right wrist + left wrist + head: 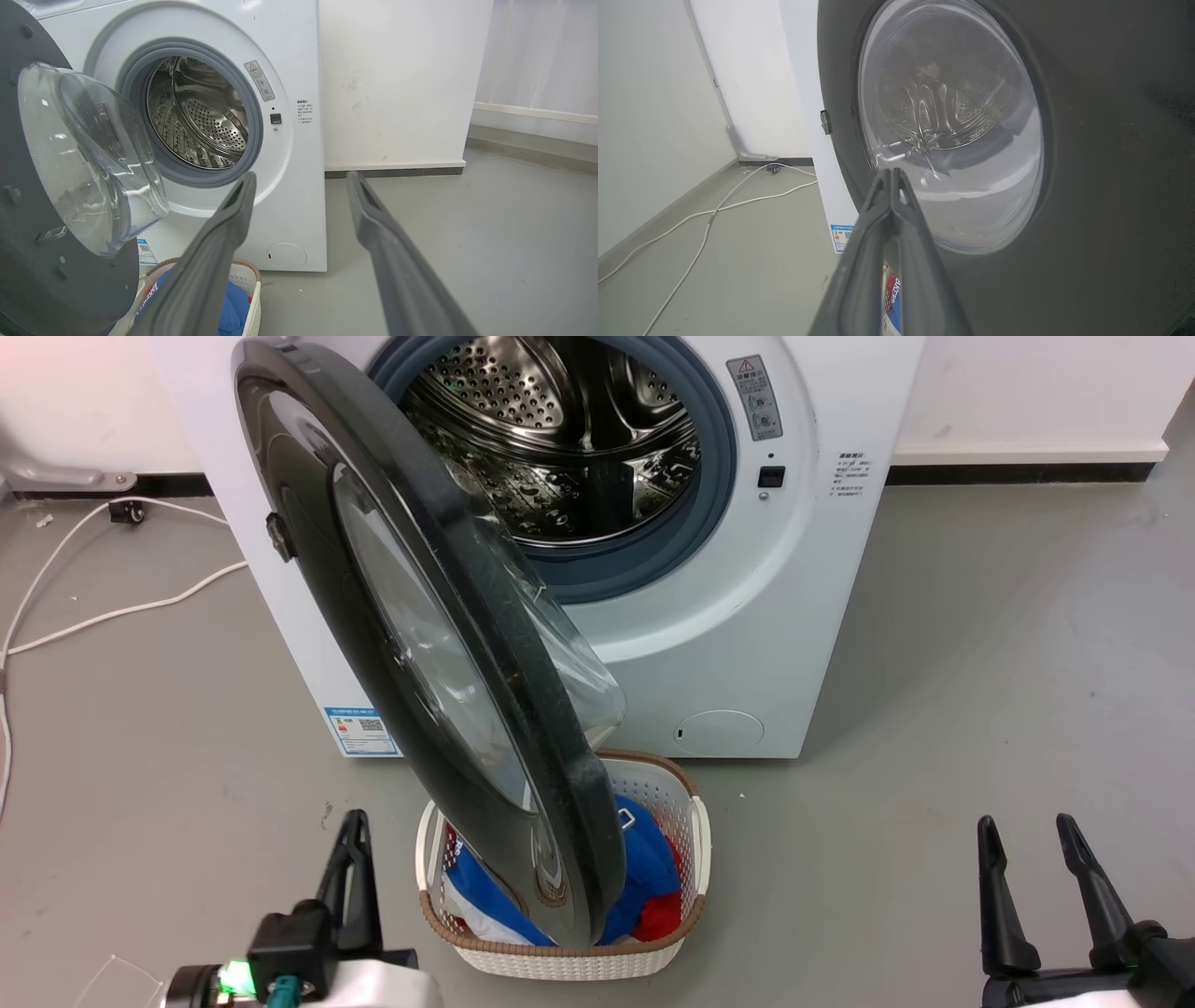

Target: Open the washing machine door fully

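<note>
Head view, door: the washing machine door [420, 644] stands about half open, hinged on the robot's left side of the washing machine [803, 579]. Its free edge points toward the robot and overhangs the laundry basket [698, 859].
Head view, left hand: the left hand [353, 821] has its fingers pressed together, holding nothing. It sits near the door's outer face, and the door lies to its right.
Head view, right hand: the right hand [1025, 823] has its fingers spread and empty, well apart from the door on the inner-face side.
Head view, swing room: open floor [140, 756] lies to the left, with a white cable [131, 609] further back by the wall.
Left wrist view, aim: the closed fingers point straight at the door's window; whether they touch it I cannot tell.
Right wrist view, inner side: the glass bowl [88, 154] bulges toward the open drum [205, 121], and the spread fingers aim past it at the machine front.
Call: the left arm is nearer, and it faces the door's outer side, so it can push the door closed. The right arm has farther to travel.
</note>
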You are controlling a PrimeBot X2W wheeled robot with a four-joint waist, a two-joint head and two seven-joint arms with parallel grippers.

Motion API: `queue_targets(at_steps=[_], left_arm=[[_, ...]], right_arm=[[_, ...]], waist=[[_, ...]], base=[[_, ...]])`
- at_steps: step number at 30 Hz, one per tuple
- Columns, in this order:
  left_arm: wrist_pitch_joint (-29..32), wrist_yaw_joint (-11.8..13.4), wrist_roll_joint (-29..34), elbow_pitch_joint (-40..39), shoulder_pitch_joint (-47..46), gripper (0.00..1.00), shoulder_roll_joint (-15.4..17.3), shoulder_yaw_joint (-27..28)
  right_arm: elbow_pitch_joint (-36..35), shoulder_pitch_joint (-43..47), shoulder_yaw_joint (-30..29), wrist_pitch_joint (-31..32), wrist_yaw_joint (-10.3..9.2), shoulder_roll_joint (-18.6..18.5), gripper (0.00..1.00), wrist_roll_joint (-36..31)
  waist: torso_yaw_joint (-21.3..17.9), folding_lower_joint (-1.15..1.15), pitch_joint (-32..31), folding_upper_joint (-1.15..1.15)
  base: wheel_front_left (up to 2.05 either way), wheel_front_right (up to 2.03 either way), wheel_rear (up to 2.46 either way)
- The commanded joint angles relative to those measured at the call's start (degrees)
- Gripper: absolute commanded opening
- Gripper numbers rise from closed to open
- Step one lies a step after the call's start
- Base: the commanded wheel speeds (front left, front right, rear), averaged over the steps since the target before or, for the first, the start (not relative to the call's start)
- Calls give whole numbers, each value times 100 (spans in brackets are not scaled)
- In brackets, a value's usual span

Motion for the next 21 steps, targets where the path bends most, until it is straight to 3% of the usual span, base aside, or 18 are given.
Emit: queue_targets(at_steps=[1, 4, 11, 21], left_arm=[[-16, -9, -24, -32, -28, 0, -4, 23], [-16, 22, -133, -201, -198, 0, -6, 136], [-15, -89, 203, -1629, -780, 0, -7, 64], [-14, -349, 380, -2710, -1303, 0, -5, -902]], right_arm=[[12, -26, 6, -12, -1, 19, 100, 12], [3, -48, -3, -12, -1, 19, 100, 27], [-9, -108, 17, -12, -1, 19, 100, -5], [22, -156, 119, -12, -1, 19, 100, -9]], waist=[[-1, 0, 3, 0], [10, 0, 12, 0], [-1, 0, 53, 0], [-45, 0, 112, 0]], base=[[0, 0, 0], [0, 0, 0], [0, 0, 0], [0, 0, 0]])
